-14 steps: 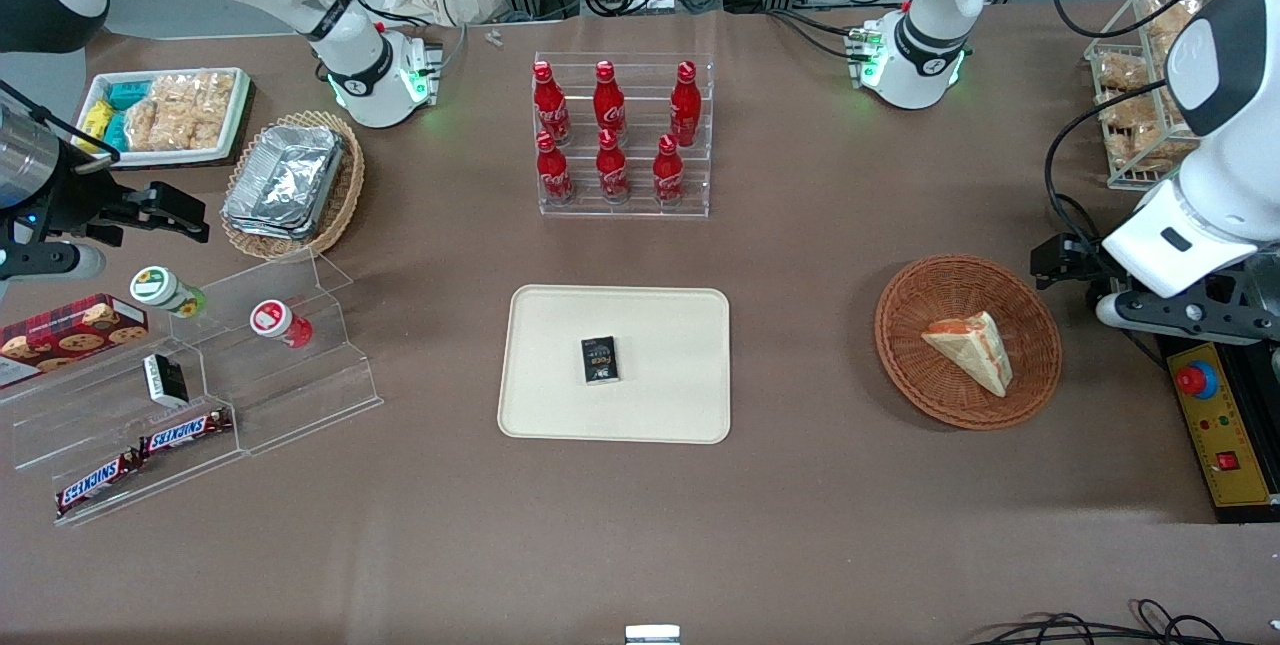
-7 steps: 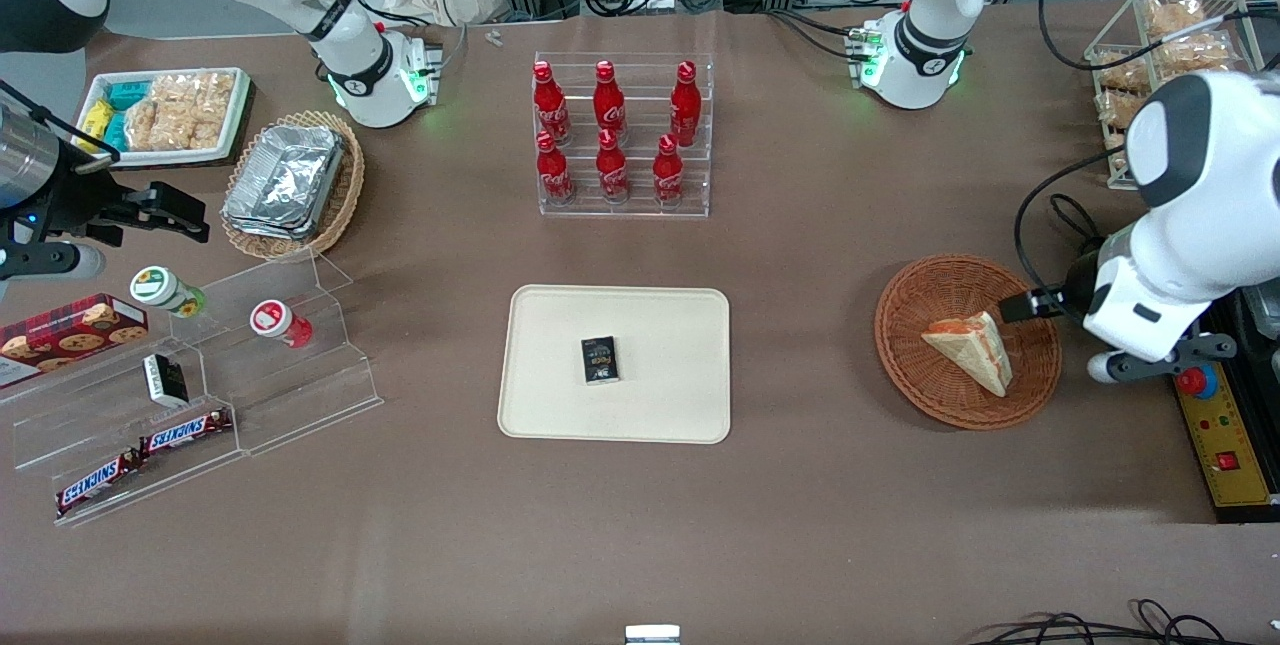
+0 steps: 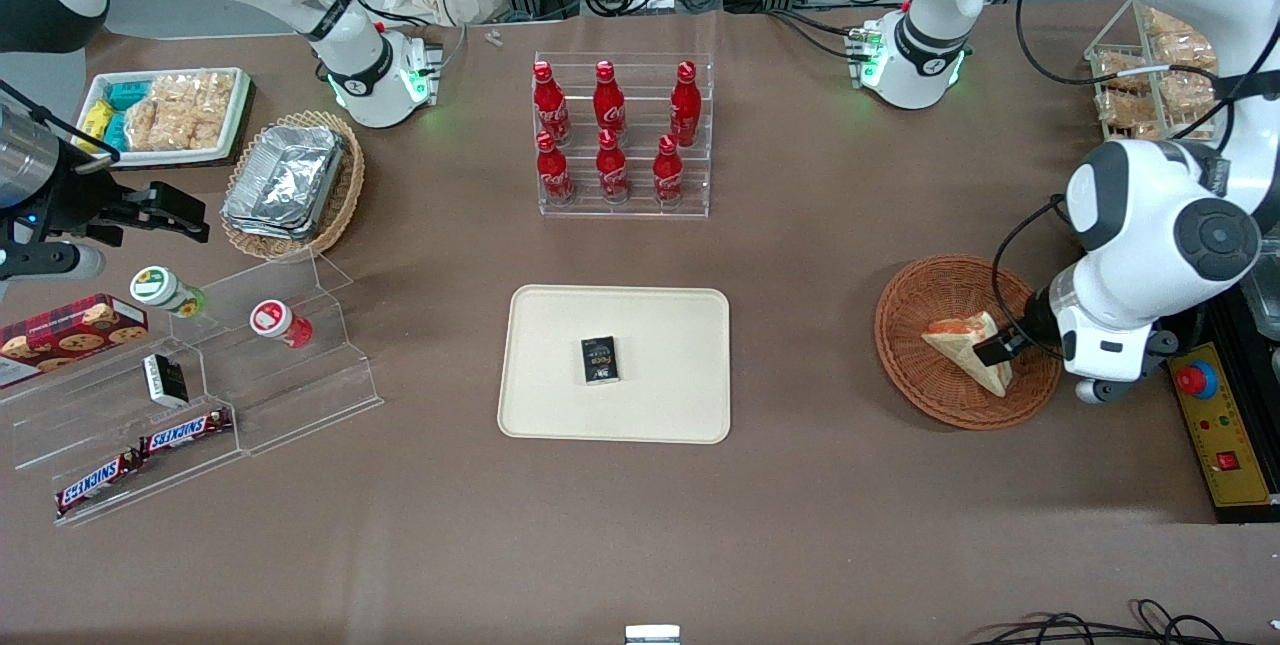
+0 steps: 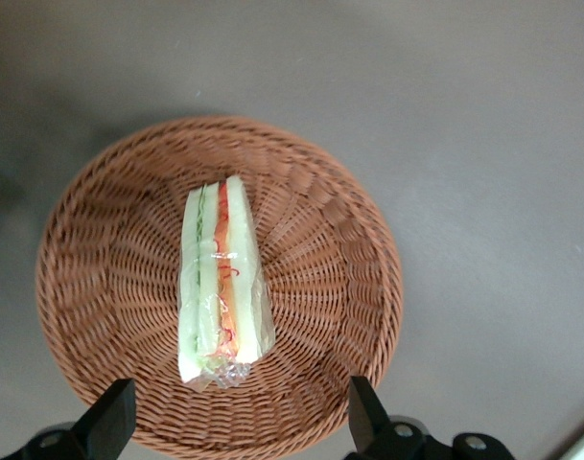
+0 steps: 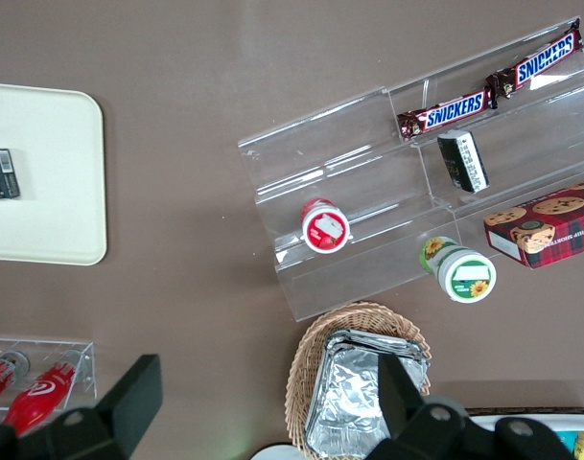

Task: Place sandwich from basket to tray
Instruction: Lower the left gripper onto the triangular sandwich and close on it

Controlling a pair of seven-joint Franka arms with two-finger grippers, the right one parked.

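So the sandwich (image 4: 221,280) is sitting in the round reddish-brown basket (image 4: 109,249), lying with its cut side up, with the pale bread and the red-orange and green filling facing up through the clear wrap. The gripper (image 4: 236,426) hangs right above the basket with its fingers (image 4: 107,422) spread wide and nothing between them. In the wrist view the two black fingertips sit over the basket's rim, one on each side of the sandwich's wrapped end, and neither touches it; the sandwich lies roughly midway between them, running lengthwise away from the fingers.

From the front camera, one dark fingertip shows just over the sandwich (image 3: 968,349) on the basket's (image 3: 915,300) working-arm side.

The cream tray (image 3: 660,325) is well apart from the fingers, out in the middle of the table, and a small dark packet (image 3: 600,360) is lying flat on it near its centre.
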